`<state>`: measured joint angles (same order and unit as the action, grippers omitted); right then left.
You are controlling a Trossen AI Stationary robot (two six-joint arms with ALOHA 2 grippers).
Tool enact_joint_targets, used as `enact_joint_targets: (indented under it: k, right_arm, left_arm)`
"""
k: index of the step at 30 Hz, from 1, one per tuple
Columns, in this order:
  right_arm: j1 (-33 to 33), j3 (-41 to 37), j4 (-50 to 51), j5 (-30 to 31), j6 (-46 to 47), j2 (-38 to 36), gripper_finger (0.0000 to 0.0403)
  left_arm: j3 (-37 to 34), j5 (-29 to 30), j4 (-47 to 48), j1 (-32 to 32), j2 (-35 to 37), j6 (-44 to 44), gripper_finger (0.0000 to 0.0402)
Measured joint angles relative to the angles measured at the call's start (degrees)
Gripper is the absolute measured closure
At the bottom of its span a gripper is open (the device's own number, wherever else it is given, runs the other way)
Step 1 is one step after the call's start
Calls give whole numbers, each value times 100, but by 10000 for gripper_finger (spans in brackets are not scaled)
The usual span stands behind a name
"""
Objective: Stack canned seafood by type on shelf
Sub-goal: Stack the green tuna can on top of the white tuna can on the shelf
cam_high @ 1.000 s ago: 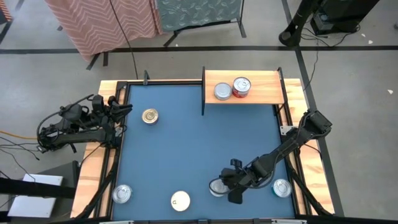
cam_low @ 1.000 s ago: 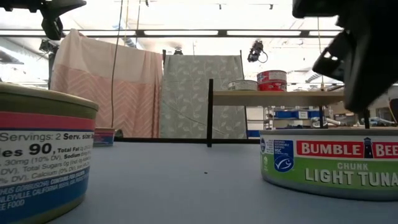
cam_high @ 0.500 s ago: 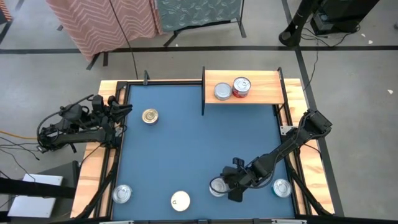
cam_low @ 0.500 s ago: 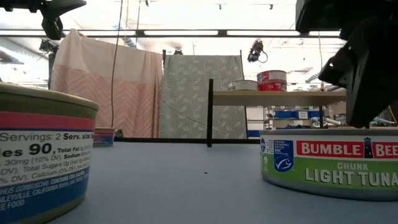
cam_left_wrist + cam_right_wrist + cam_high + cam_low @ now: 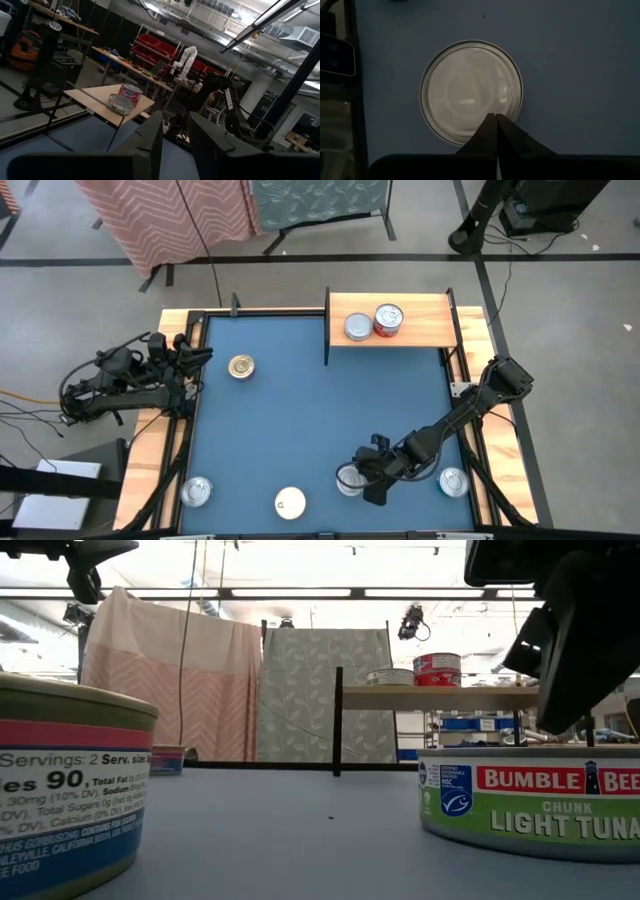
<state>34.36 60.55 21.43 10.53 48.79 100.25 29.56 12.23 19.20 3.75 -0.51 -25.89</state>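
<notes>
The blue worktop [image 5: 300,410] is being viewed from above, with the wooden shelf [image 5: 430,320] sitting at its 1 o'clock corner. Two tins are already being carried by that shelf: a silver-topped tin [image 5: 357,327] and, touching it, a red-sided tin [image 5: 388,320]. The left arm is being kept idle at the 9 o'clock edge, its left end effector [image 5: 200,356] being held slightly spread with nothing between the fingers.

The right arm is being reached in from the 4 o'clock side, and the right end effector [image 5: 372,472] is being held pressed together, directly over the rim of a silver tin [image 5: 349,479] at about 5 o'clock on the worktop. In the right wrist view the closed fingertips [image 5: 496,131] are seen overlapping the near edge of that tin [image 5: 471,91], so the tin is lying just ahead of and below them. The tin is standing upright, lid up; being round, it has no long axis across the worktop. The right arm is judged far nearer. The fingers would probably need spreading before any grasp.

Other tins are lying at 5 o'clock [image 5: 453,481], 6 o'clock [image 5: 290,502], 7 o'clock [image 5: 196,491], and a gold tin [image 5: 240,366] at 10 o'clock.
</notes>
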Motion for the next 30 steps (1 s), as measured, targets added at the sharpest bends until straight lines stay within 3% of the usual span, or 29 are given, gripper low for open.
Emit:
enact_joint_targets:
  k: [13, 30]
  right_arm:
    - [-3, -24, -310, -110, 55, 273, 398]
    - [-27, -83, 66, -67, -97, 251, 398]
  left_arm:
    - [0, 0, -17, 0, 0, 4, 307]
    - [0, 0, -15, 0, 0, 11, 307]
